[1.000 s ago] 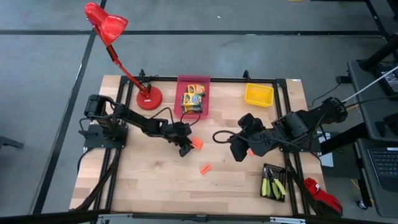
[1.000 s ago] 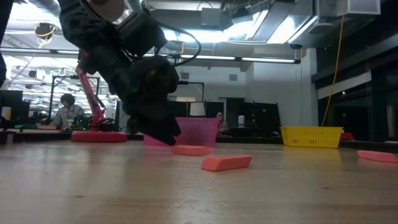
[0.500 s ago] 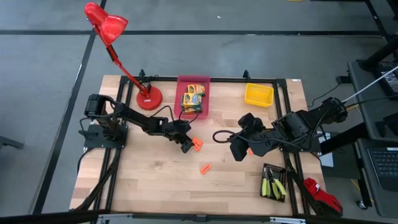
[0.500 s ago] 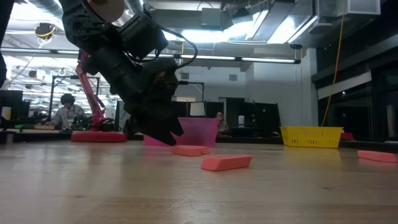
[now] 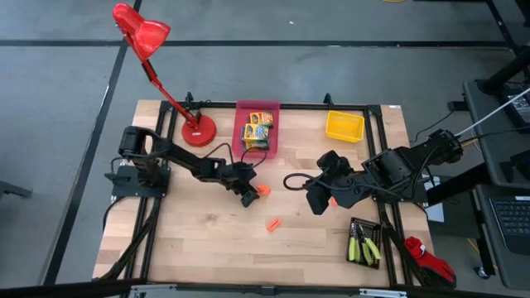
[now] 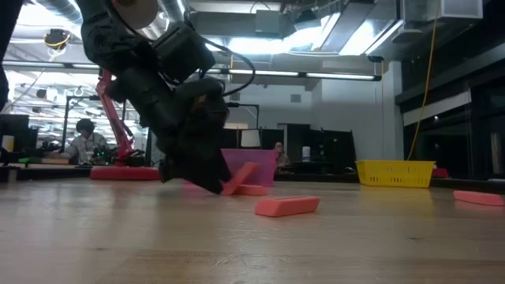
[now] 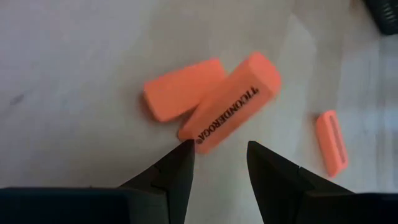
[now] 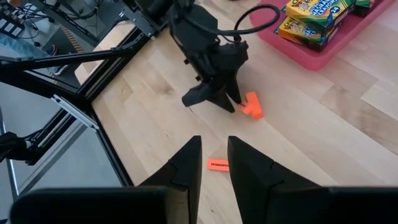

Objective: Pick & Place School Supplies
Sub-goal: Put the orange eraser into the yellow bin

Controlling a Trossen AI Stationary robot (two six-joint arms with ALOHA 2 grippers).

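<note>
Two orange erasers lie together at the table's middle. One point(image 7: 180, 96) lies flat. The printed one point(image 7: 231, 102) leans across it, far end raised point(image 6: 246, 171). My left gripper point(image 7: 219, 149) stands open at the printed eraser's low end, slanting down point(image 5: 248, 197). A third eraser point(image 5: 272, 223) lies alone nearer the front edge. My right gripper point(image 8: 214, 146) hangs open and empty high over the table's right half point(image 5: 315, 204). Crayon boxes point(image 5: 257, 128) sit in the pink bin, and green-handled pliers point(image 5: 364, 244) in the black bin. My left gripper touches the printed eraser only at its low near end point(image 7: 198, 138), with the tip of one finger point(image 7: 181, 157). Nothing is pinched; the other finger stands clear. The fingers slant down from the table's left. The eraser's low end is on the table, and its body leans on the flat eraser.
A red desk lamp point(image 5: 199, 131) stands at the far left. The pink bin point(image 5: 246, 142) is just beyond the erasers, a yellow bin point(image 5: 344, 126) at the far right, and the black bin point(image 5: 354, 223) at the near right. Another orange piece point(image 6: 477, 197) lies farther right.
My left gripper has rolled a little at the two erasers. The printed eraser, flat a moment ago, has tipped up: its far end has risen and it now leans on the other one, which has stayed put.
</note>
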